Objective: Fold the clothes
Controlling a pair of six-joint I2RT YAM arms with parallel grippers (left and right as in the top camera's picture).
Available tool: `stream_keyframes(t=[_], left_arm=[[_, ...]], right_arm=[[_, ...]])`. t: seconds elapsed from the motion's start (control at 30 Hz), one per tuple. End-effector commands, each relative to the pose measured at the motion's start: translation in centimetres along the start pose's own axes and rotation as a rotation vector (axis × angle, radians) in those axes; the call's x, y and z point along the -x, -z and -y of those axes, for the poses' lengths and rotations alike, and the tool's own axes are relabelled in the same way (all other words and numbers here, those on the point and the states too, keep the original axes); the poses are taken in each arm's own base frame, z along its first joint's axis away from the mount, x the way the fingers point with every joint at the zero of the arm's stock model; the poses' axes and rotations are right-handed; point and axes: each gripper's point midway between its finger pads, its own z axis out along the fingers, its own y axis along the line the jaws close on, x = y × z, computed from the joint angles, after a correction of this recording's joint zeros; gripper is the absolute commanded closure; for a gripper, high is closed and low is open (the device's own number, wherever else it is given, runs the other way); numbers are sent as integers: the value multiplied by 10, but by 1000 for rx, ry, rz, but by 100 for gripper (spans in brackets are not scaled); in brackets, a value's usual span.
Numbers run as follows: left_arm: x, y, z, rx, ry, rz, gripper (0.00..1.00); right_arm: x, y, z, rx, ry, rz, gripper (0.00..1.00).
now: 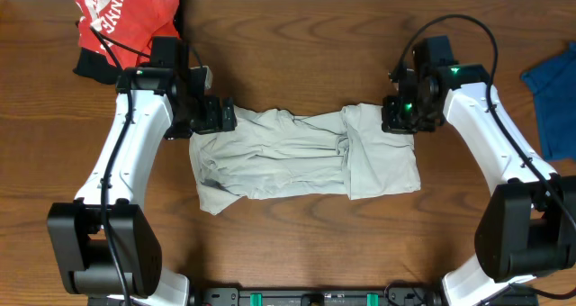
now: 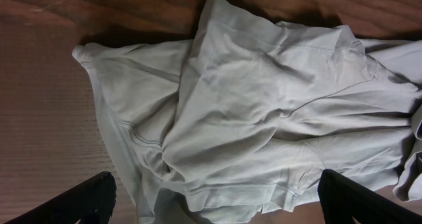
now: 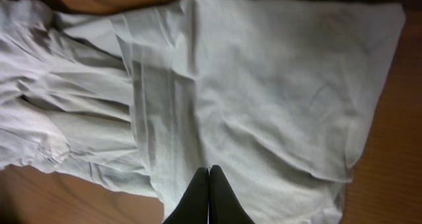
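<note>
Shirt (image 1: 297, 157) is laid flat on the wooden table (image 1: 297, 252), pale beige, no print. Its right-hand third is folded over as a smoother panel, with a straight edge seen across the shirt in overhead. The left part of the shirt is bunched and heavily wrinkled, with one corner sticking out at the near left.

Left gripper (image 1: 216, 115) is held at the shirt's far left edge. The fingers (image 2: 76, 201) are spread wide apart, with the wrinkled fabric (image 2: 250, 105) seen between them. Nothing is held.

Right gripper (image 1: 400, 117) is held at the shirt's far right edge. The fingers (image 3: 209, 197) are pressed fully together, tips over the folded panel (image 3: 264, 99). Whether a bit of fabric is pinched between them cannot be told.

Red garment with white lettering (image 1: 121, 18) is lying well apart from the shirt, beyond its far left corner. Blue cloth (image 1: 553, 99) is seen well apart from the shirt's right side, cut off by the frame edge.
</note>
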Motion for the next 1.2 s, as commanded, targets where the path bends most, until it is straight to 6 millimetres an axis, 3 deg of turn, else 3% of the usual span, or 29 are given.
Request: stream_keyframes(t=[0.0,0.3,0.47,0.7,1.0,1.17], left_arm=[[-1,1,0,1,9,3,2],[-2,1,0,2,10,1,2],[-2,1,0,2,10,1,2],[-2,1,0,1,9,2,2],[-2,1,0,2,9,1,2],[-2,1,0,2,9,1,2]], right_arm=[[-12,-9,-2,4,22,-36,99],[-38,-51,-18,24,22,-67,99],[-46,-64,-25,29,38,-68,98],[-60,-71,-40,41,84,-101,97],[-82,-79,-77,69,152,-146,99],[-70,-66,-76,32,164,-95,99]])
